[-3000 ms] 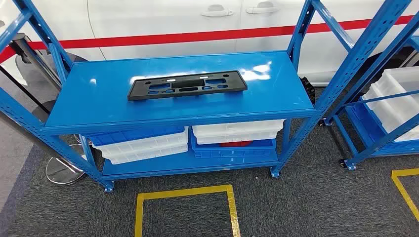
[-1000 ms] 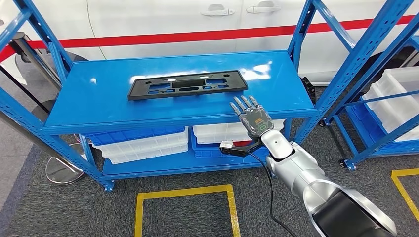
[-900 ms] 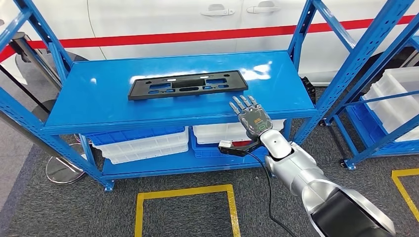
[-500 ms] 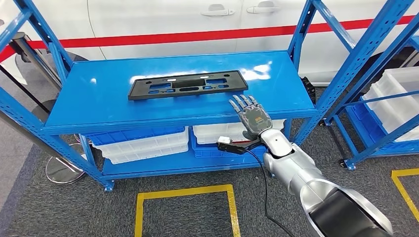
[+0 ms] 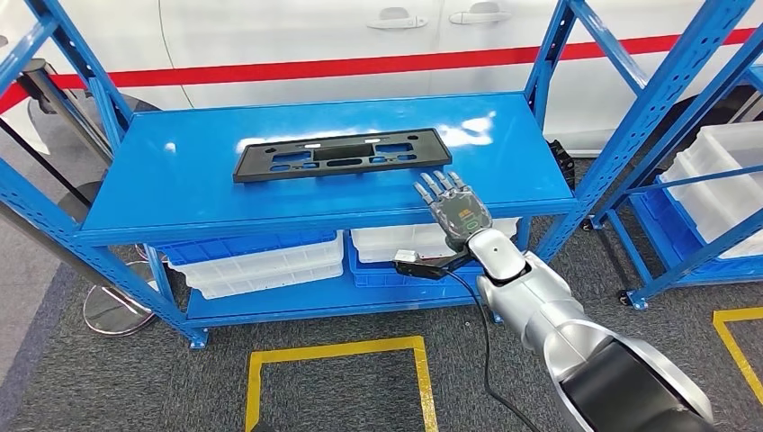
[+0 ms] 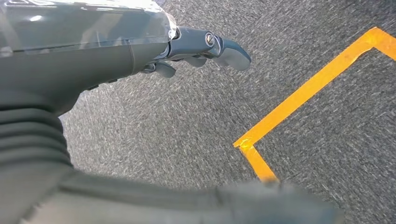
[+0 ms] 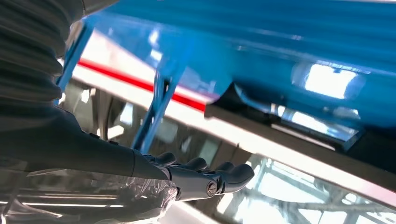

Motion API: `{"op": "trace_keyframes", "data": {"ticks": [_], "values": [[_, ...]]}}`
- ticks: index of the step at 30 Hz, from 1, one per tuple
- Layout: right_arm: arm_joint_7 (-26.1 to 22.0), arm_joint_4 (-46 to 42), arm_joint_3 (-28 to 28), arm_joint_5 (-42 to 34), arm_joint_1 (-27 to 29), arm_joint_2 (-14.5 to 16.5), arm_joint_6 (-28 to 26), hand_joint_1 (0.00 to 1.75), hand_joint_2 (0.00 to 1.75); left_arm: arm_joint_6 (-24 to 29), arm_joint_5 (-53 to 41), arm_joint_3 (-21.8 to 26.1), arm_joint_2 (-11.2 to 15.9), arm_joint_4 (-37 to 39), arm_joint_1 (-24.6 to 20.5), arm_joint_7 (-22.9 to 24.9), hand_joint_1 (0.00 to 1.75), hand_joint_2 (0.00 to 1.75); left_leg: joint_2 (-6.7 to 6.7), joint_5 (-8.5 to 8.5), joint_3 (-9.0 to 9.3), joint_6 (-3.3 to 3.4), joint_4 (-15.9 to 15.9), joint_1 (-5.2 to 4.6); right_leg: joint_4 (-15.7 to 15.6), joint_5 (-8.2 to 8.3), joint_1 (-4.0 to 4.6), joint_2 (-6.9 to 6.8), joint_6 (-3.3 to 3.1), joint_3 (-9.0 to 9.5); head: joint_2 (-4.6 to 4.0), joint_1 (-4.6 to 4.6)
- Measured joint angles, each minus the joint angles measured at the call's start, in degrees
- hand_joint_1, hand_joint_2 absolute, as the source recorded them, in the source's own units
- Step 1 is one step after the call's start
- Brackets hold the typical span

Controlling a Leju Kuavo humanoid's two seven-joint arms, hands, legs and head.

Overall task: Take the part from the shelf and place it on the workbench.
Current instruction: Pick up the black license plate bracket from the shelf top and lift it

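The reach step is in hand: the right robot hand (image 5: 454, 209), fingers spread wide and empty, hovers right of centre near the black part (image 5: 340, 155) on the shelf (image 5: 180, 180), and must next close on its near end.

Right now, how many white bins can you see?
3: one lower-left under the shelf, one lower-right, one on the rack at far right. More may be hidden.

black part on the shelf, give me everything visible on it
The black part is a long, flat rectangular panel, apparently matte plastic, with several rectangular cutouts and slots along its length. It lies flat on the top blue shelf, long side across the shelf, slightly skewed. Nothing grips it: the right hand, fingers spread, is near its right end, short of it. The right wrist view shows its dark edge against the shelf.
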Motion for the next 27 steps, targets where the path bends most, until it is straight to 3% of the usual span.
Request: {"op": "trace_keyframes", "data": {"ticks": [21,27], "values": [[1.0,1.2,1.6,0.7,-0.8,0.9,0.4,0.00,1.75,-0.5,-0.7,-0.7,0.0,0.0,-0.3,2.0,0.00,0.00,0.00,0.00,-0.01,0.00,0.0,0.00,0.0,0.00,0.00,0.00,0.00,0.00,-0.01,0.00],[1.2,1.2,1.6,2.4,-3.8,1.7,2.1,0.00,1.75,-1.1,-1.3,-1.5,0.0,0.0,-0.8,2.2,0.00,0.00,0.00,0.00,-0.01,0.00,0.0,0.00,0.0,0.00,0.00,0.01,0.00,0.00,0.00,0.00]]}}
